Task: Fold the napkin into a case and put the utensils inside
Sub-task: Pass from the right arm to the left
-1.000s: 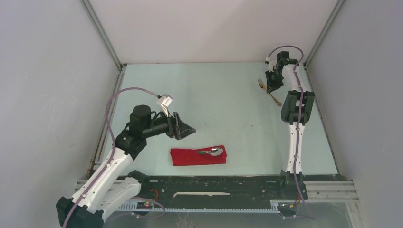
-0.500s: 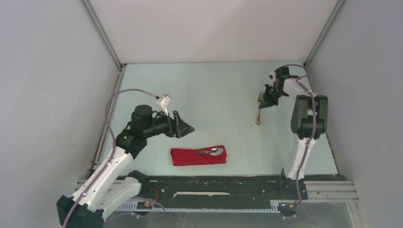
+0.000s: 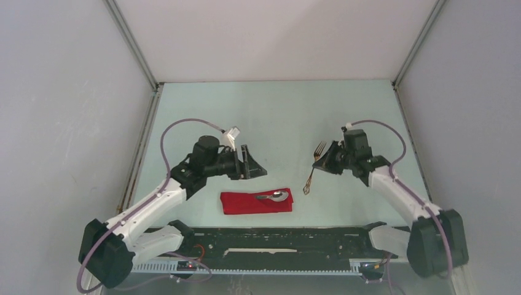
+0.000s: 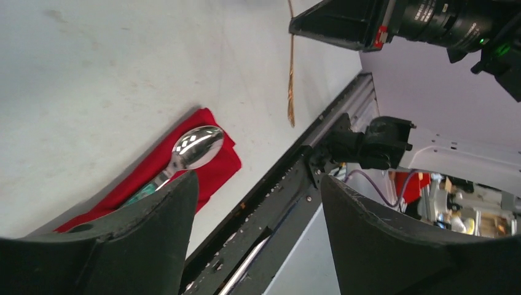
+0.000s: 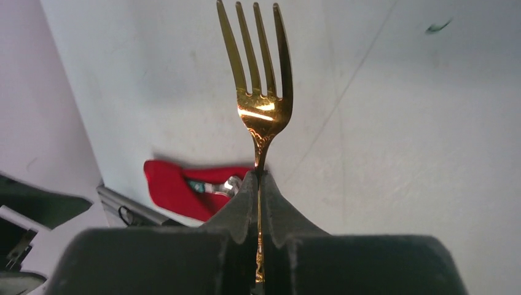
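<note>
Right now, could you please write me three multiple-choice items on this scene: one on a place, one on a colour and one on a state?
1. Where is the spoon?
A. at the red case, its bowl showing
B. fully hidden under it
C. far away from it

2. What colour is the fork?
A. silver
B. gold
C. black

3. What is the state of the right end effector?
A. wide open
B. shut on the fork
C. shut on nothing

Answers:
1 A, the spoon's bowl lies on the red cloth.
2 B, its tines shine gold in the right wrist view.
3 B, it pinches the fork's handle.
</note>
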